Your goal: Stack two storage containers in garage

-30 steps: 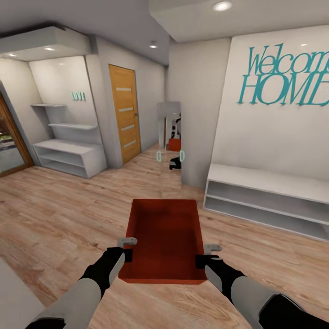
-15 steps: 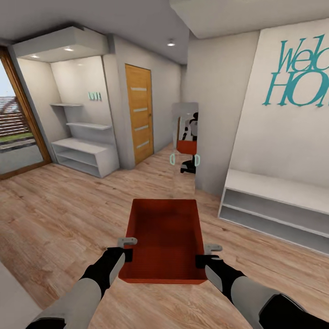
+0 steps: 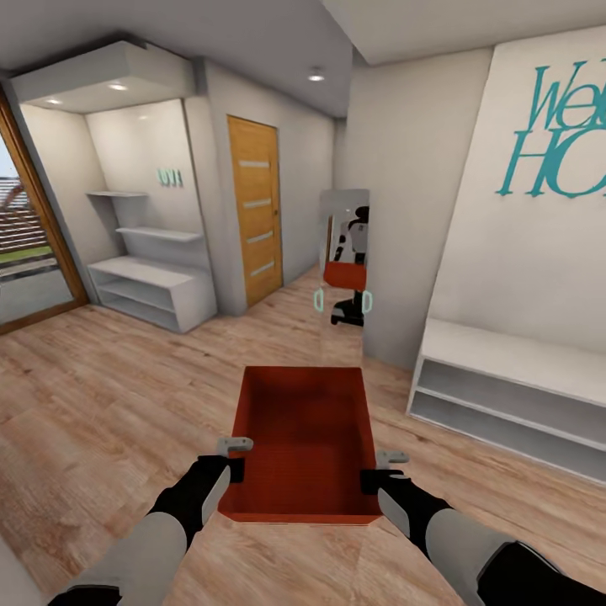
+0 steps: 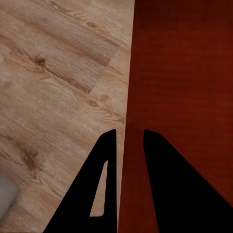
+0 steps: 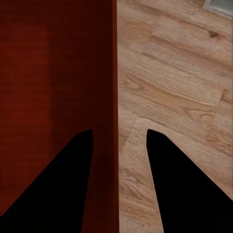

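carrying one storage container (image 3: 303, 438) over wood-plank floor (image 3: 109, 404)
left gripper (image 3: 235, 455) and right gripper (image 3: 377, 469) each clamped on a side wall – orange door (image 3: 257, 210) ahead

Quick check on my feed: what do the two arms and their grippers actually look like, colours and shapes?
Both arms have pale grey forearm shells ending in black wrist sections. The left gripper and right gripper have small light-grey metal fingers on black bodies. In the wrist views the fingers show as flat black tapering wedges, one with a narrow slot. No cables or markings visible.

Bright, even light from ceiling spots (image 3: 316, 76) (soft render, edges stretched).
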